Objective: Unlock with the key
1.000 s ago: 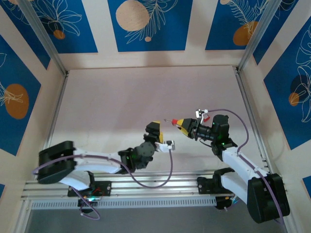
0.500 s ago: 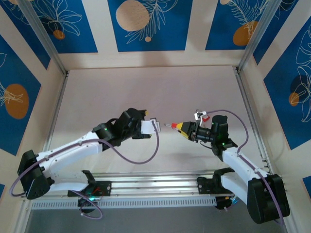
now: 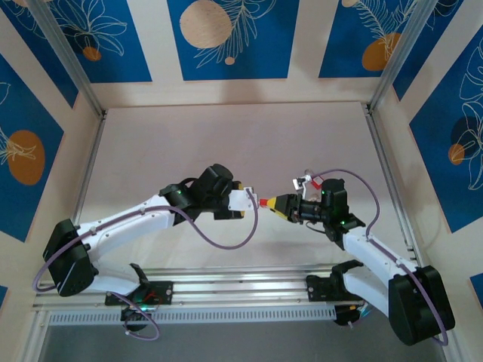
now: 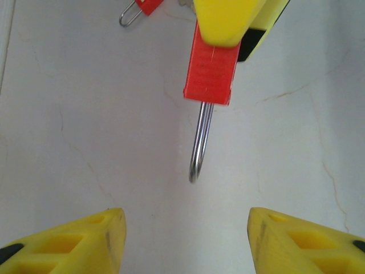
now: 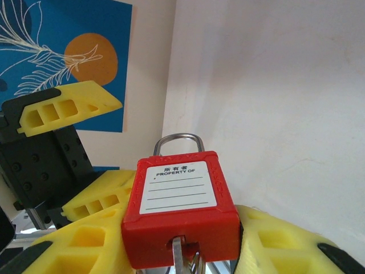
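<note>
Top external view: we see both arms meet over the middle of the table (image 3: 226, 136), tip to tip. The right gripper (image 3: 279, 204) is clamped on a red padlock (image 3: 266, 202) and holds it off the table. The lock points to the left gripper (image 3: 249, 201), which is just beside it but not touching.

Left wrist view: the left fingers (image 4: 63, 242) are spread wide w/ nothing btw. them, and the shackle (image 4: 199, 142) points down twd. the gap.

Right wrist view: both legs of the shackle go into the body, and the white label (image 5: 178, 188) reads "PROPERTY OF". A metal key (image 5: 182, 256) sits in the slot at the near end of the lock.

A small red thing (image 4: 138, 8) w/ a metal loop sits up on the right gripper's wrist. We cannot tell what it is.
</note>
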Controlling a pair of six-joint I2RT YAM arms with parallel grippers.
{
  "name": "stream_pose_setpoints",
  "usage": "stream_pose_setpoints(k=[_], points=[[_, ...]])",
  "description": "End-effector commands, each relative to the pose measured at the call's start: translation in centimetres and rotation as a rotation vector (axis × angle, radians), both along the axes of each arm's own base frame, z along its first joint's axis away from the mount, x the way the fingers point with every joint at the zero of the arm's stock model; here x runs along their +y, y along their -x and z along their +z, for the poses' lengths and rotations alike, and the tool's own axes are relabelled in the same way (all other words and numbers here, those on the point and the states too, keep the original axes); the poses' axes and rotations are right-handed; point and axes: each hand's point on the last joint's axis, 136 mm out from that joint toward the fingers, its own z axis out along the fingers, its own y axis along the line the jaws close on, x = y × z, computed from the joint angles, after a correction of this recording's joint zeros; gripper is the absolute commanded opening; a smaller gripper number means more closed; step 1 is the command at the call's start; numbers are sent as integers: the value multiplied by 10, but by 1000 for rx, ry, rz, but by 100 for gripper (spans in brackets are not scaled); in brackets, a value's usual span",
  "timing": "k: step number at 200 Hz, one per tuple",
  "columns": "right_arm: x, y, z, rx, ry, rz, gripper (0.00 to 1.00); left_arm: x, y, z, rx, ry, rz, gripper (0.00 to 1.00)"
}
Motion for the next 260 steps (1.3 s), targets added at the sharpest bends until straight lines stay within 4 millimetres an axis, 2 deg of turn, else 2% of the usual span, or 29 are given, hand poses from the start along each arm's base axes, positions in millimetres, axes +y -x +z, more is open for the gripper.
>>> stream_pose_setpoints(k=[1, 36, 53, 67, 99, 123, 164, 260], points=[[7, -1, 13, -54, -6, 38, 28, -13, 0, 8, 16, 44, -33, 56], [12, 1, 15, -54, -19, 57, 28, -20, 4, 0, 27, 24, -70, 51], [14, 2, 15, -51, -21, 64, 28, -24, 3, -1, 29, 34, -72, 45], [15, 3, 15, -50, -24, 67, 28, -26, 2, -4, 31, 28, -70, 35], [19, 5, 18, -51, -34, 76, 28, -28, 1, -8, 31, 27, -67, 25], [19, 4, 21, -52, -44, 72, 28, -29, 1, -9, 31, 28, -66, 23], [20, 3, 22, -46, -51, 72, 28, -29, -2, -9, 1, 25, -58, 12], [15, 3, 19, -37, -44, 45, 27, -14, -7, -3, -96, 10, -32, 9]])
